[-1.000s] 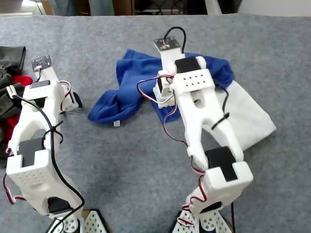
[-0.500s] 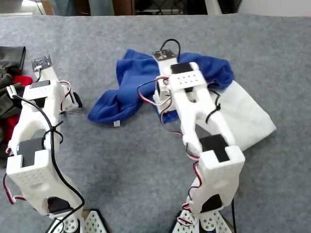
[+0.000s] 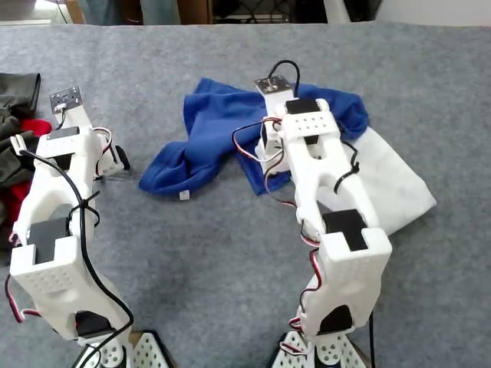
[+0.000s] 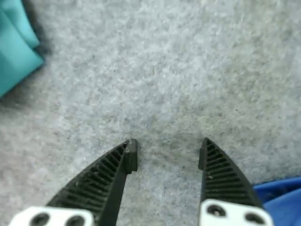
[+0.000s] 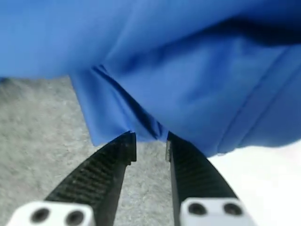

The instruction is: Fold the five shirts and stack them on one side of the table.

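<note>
A crumpled blue shirt (image 3: 207, 134) lies mid-table, partly overlapping a flat white shirt (image 3: 387, 184) to its right. My right arm (image 3: 307, 130) hangs over the blue shirt's near edge. In the right wrist view my right gripper (image 5: 149, 139) stands narrowly open, with a fold of the blue shirt's (image 5: 188, 70) hem right at its fingertips and the white shirt (image 5: 268, 179) beside it. My left gripper (image 4: 167, 148) is open over bare carpet, left of the blue shirt, also seen as the left gripper (image 3: 119, 161) in the high view.
Dark and red shirts (image 3: 15, 123) are piled at the table's left edge. A teal cloth (image 4: 14, 47) lies near the left gripper. Grey carpet (image 3: 192, 253) covers the table, with free room at the front and the far right.
The right arm swung a little left over the blue shirt, then back to the right. The left arm has not moved.
</note>
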